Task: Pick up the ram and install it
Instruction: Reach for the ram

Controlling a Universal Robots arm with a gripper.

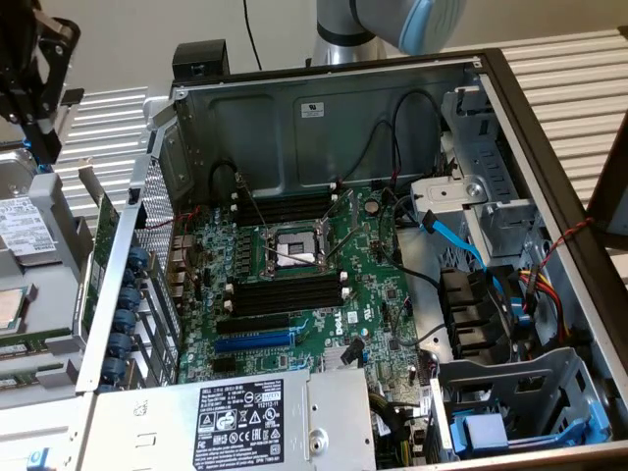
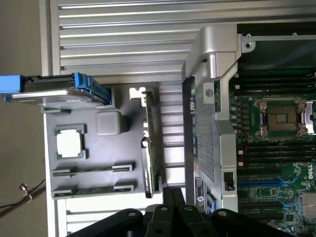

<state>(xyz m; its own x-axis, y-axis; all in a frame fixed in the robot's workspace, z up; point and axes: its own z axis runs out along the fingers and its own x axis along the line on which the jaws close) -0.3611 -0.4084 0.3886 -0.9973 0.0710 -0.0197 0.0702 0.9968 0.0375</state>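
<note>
One black gripper [image 2: 173,196] hangs closest to the wrist camera, its jaws pressed together with nothing between them. Beneath it a grey tray [image 2: 101,153] sits just beside the open computer case [image 1: 392,108]; in the exterior view that tray occupies the lower left of the frame. The ram [image 2: 94,189] stands on its long edge in the tray, clipped at both ends in one of two parallel holders, apart from the gripper and not held. Just past the holders rests a square processor chip [image 2: 69,143], and further still a hard drive [image 2: 54,89] with blue rails. A larger green expansion card [image 2: 149,148] stands on edge along the tray's side nearest the case. Inside the case the green motherboard [image 1: 378,294] lies flat, with an open processor socket [image 1: 291,247] near the middle of the exterior view and a row of long, empty black memory slots [image 1: 289,294] just beside it. At the top centre of that frame the robot arm [image 1: 392,25] rises behind the case's rear wall.
</note>
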